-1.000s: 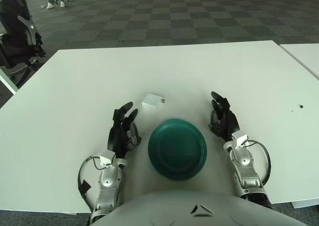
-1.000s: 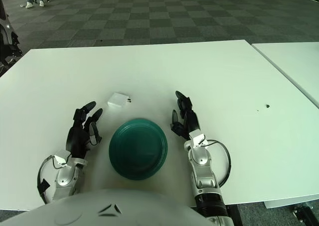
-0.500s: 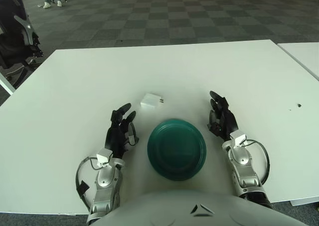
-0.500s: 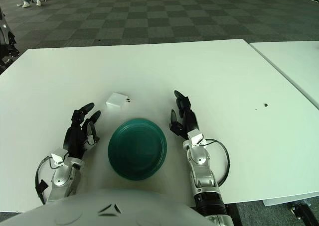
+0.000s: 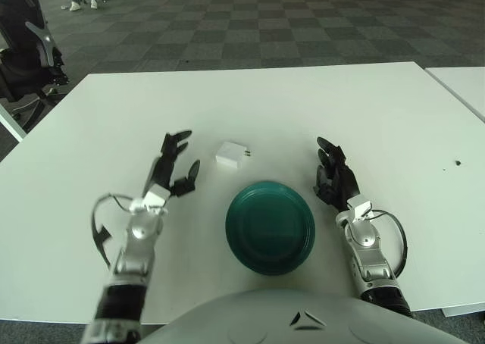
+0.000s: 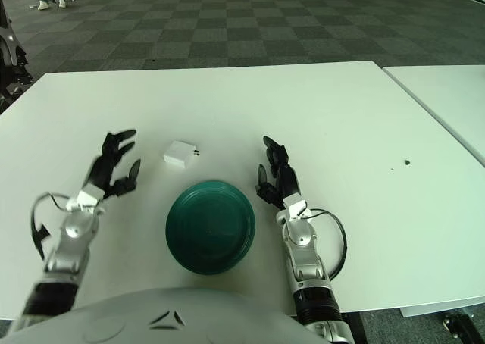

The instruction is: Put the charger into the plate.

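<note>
A small white charger with its prongs pointing right lies on the white table, just beyond the dark green plate. My left hand is raised above the table to the left of the charger, fingers spread, holding nothing. My right hand is held above the table right of the plate, fingers relaxed and empty. The plate holds nothing.
The white table stretches far and wide around the objects. A second table stands at the right, with a gap between. A dark speck sits near the right edge. An office chair stands off the far left corner.
My left hand has lifted off the table and moved forward and left, toward the charger's left side, with fingers spreading. The right hand, plate and charger have not moved.
</note>
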